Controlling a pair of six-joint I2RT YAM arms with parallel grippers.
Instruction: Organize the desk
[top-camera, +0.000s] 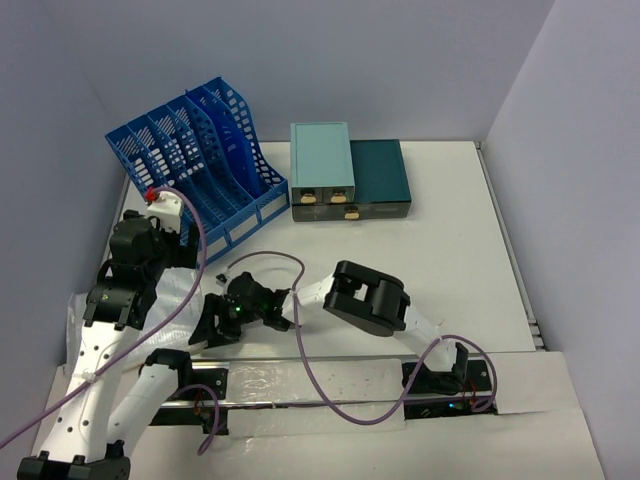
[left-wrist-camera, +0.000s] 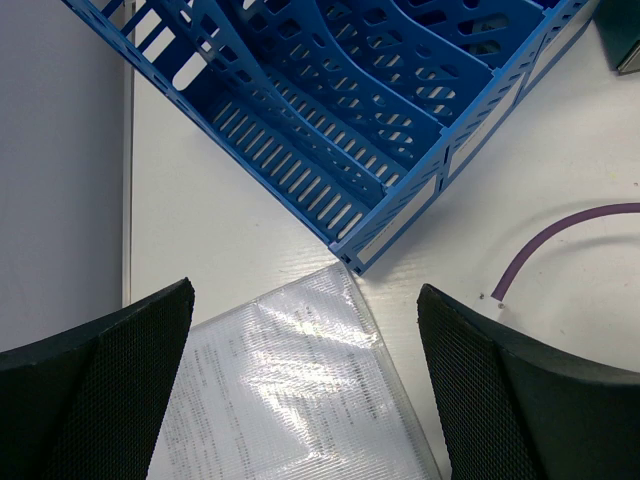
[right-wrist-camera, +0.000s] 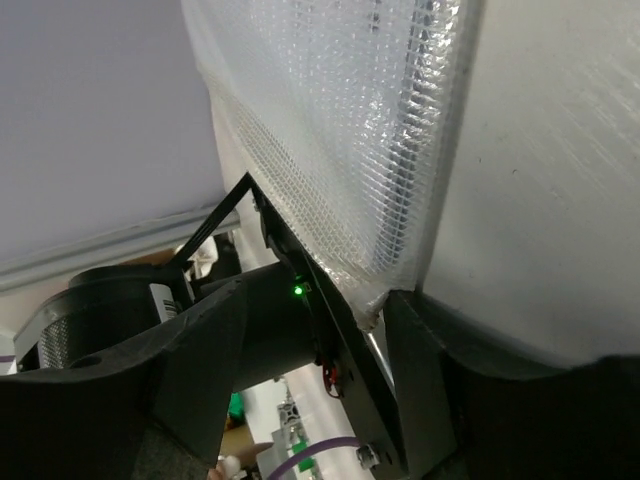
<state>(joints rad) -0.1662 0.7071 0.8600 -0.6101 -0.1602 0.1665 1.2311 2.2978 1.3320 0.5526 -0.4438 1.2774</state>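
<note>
white desk (top-camera: 470, 250): beside the blue rack (top-camera: 200, 150), slick sleeve (left-wrist-camera: 280, 410) is straddled, seemingly unclamped, by right gripper (right-wrist-camera: 320, 310); slippage is risked; left gripper (left-wrist-camera: 305, 390) is spread.

The file rack (top-camera: 200, 150) stands at the far-left corner of the desk (top-camera: 470, 250). To its right, along the far edge near the middle, a lighter drawer box (top-camera: 322, 165) sits on the left part of a wider, dark green drawer box (top-camera: 382, 172). A plastic sleeve (left-wrist-camera: 290, 400) lies on the near-left part of the desk, its far corner just beside the rack's near corner. My left gripper (left-wrist-camera: 310, 390) hangs above that end of the sleeve. My right arm's cable (left-wrist-camera: 560, 225) arches above the desk, right of the rack's near corner. My right gripper (right-wrist-camera: 320, 305) reaches in from the right, in front of the rack, with a corner of the sleeve between its fingers.
</note>
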